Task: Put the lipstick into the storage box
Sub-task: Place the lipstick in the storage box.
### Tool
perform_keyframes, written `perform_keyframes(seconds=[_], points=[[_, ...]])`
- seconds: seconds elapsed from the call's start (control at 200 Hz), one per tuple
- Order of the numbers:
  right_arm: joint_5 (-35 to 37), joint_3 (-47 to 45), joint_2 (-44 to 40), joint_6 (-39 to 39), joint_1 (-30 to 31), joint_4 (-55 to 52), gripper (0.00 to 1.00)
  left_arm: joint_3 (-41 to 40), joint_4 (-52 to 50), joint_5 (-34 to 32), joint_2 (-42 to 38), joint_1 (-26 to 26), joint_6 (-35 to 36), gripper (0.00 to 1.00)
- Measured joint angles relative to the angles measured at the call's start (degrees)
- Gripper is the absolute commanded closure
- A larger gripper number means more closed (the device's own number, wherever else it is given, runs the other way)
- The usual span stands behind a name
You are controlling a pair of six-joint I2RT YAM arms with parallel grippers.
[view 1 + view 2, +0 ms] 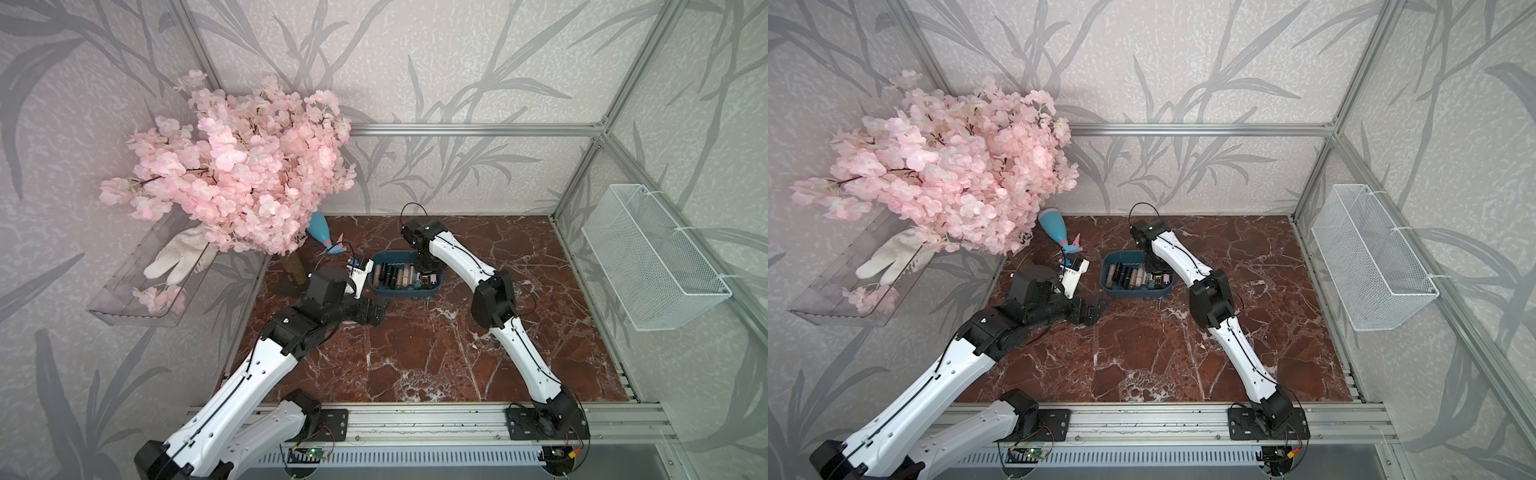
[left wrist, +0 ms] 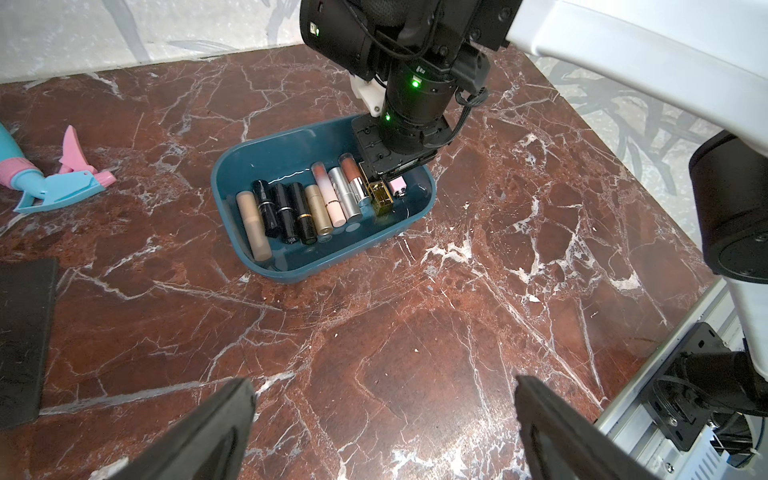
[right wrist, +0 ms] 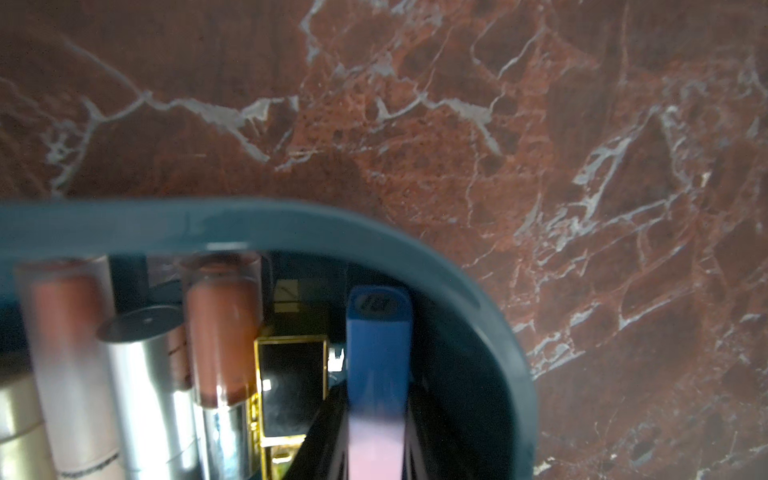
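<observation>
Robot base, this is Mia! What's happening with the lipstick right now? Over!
Left tool open, empty, above table. Right tool shut on blue-and-pink lipstick, low inside storage box beside other lipsticks. Nothing blocking.

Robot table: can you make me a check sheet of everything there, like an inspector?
Surface: red marble tabletop, a few pale specks.
Job's things: blue box holds a row of lipsticks; pink-and-blue lipstick at its end.
Clutter: spray bottle lying down, blossom tree.
Grippers: left gripper open over bare marble; right gripper inside box, shut on that lipstick.
Cables: black loop on right wrist.
Surroundings: glove in clear tray, wire basket, leafy walls.
</observation>
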Motion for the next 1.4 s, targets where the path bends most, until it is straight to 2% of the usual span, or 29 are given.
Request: perform_keyframes(seconds=[0.59,1.399], points=[[-0.8,-0.3,0.0,1.2,-0.2,1.0,0.66,0.0,0.0,0.3,0.2,0.3,0.0,0.00],[-0.2,1.6,-1.7,-0.7,-0.7,0.8,0.66,0.0,2.5,0.3,0.0,0.3,-0.6,0.00]])
